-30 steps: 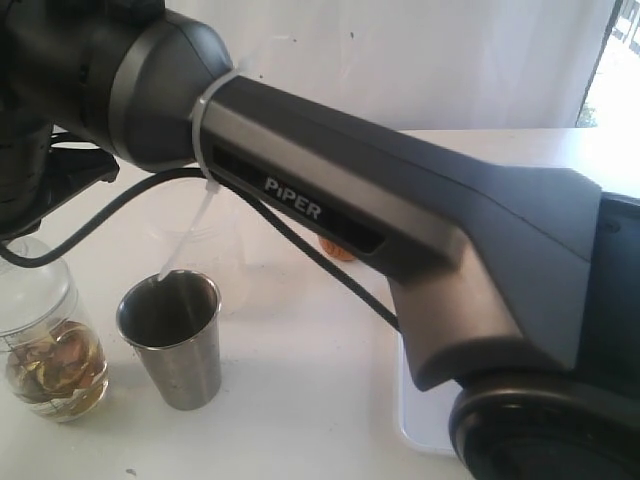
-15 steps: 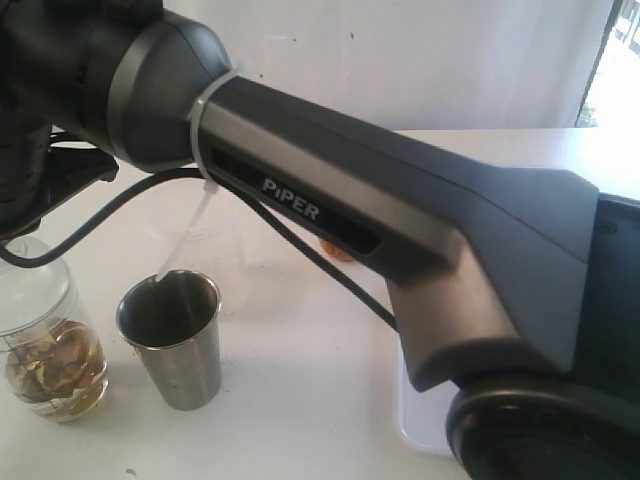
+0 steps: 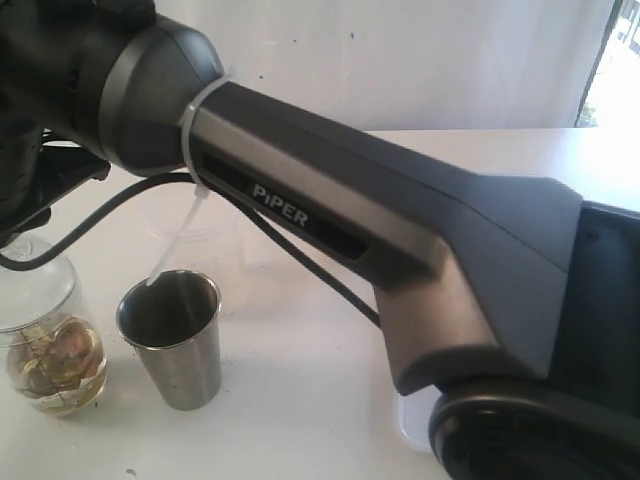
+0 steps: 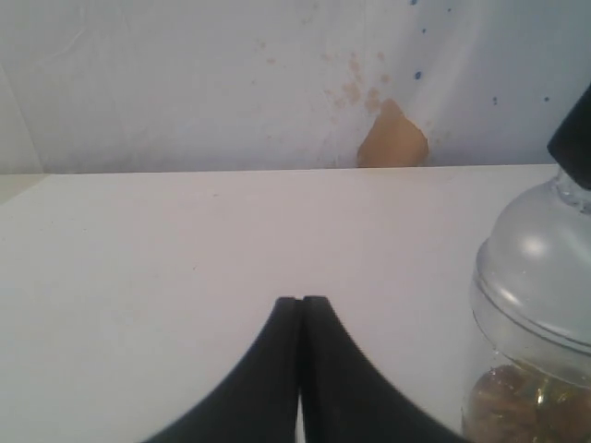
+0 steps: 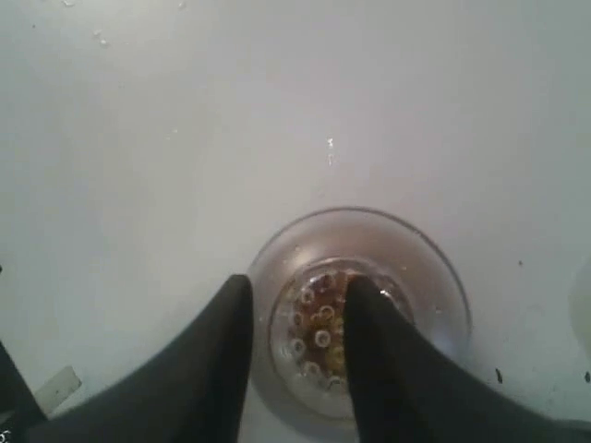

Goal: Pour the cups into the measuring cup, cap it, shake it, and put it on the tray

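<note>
The measuring cup [image 3: 45, 300] is a clear cup with a domed clear cap and brownish beads in liquid at its bottom. It stands at the table's left front, and the left wrist view shows it too [image 4: 536, 305]. In the right wrist view I look straight down on it [image 5: 416, 277]. My right gripper [image 5: 300, 288] is part open over its capped top, with one finger outside the rim and one over the middle. The steel tumbler [image 3: 172, 335] stands upright just right of it. My left gripper [image 4: 300, 300] is shut and empty, well above bare table. The wooden cup is hidden.
The big right arm [image 3: 350, 210] crosses the exterior view and hides most of the table. A frosted plastic cup [image 3: 205, 235] stands behind the tumbler. A sliver of the white tray [image 3: 410, 425] shows under the arm. A tan patch [image 4: 392, 138] sits at the far table edge.
The right arm has shifted slightly left and down. The measuring cup has moved a little with it, and its contents now sit tilted. The orange spot behind the arm is now covered.
</note>
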Robot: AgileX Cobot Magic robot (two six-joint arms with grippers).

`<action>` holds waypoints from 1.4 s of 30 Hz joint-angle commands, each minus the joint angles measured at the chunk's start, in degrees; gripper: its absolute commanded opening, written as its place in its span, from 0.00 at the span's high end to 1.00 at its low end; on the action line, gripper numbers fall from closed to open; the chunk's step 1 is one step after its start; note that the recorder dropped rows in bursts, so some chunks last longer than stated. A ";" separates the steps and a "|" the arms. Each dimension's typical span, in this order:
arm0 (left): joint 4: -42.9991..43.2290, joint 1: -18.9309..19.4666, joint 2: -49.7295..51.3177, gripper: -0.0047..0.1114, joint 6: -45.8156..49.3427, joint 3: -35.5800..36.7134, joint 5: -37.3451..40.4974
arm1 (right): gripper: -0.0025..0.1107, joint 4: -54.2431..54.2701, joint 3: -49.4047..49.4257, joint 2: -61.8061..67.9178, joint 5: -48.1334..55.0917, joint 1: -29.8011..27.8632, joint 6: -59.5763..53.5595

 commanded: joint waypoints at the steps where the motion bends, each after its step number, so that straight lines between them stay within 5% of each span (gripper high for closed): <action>1: -0.11 -0.21 -0.21 0.96 0.10 0.31 -0.65 | 0.69 0.00 -1.41 0.32 1.25 -0.03 -0.33; 13: -0.11 -0.21 -0.21 0.96 0.10 0.31 -0.65 | 0.70 0.00 -2.43 0.32 2.03 -0.03 -0.20; 20: -0.11 -0.21 -0.21 0.96 0.10 0.31 -0.65 | 0.98 0.00 -2.31 2.90 4.52 -0.03 -0.64; 32: -0.11 -0.21 -0.21 0.96 0.10 0.31 -0.65 | 0.97 0.00 -2.56 3.80 4.01 -0.03 -1.72; 42: -0.11 -0.21 -0.21 0.96 0.10 0.31 -0.65 | 0.69 0.00 -2.56 1.82 2.19 -0.03 -2.73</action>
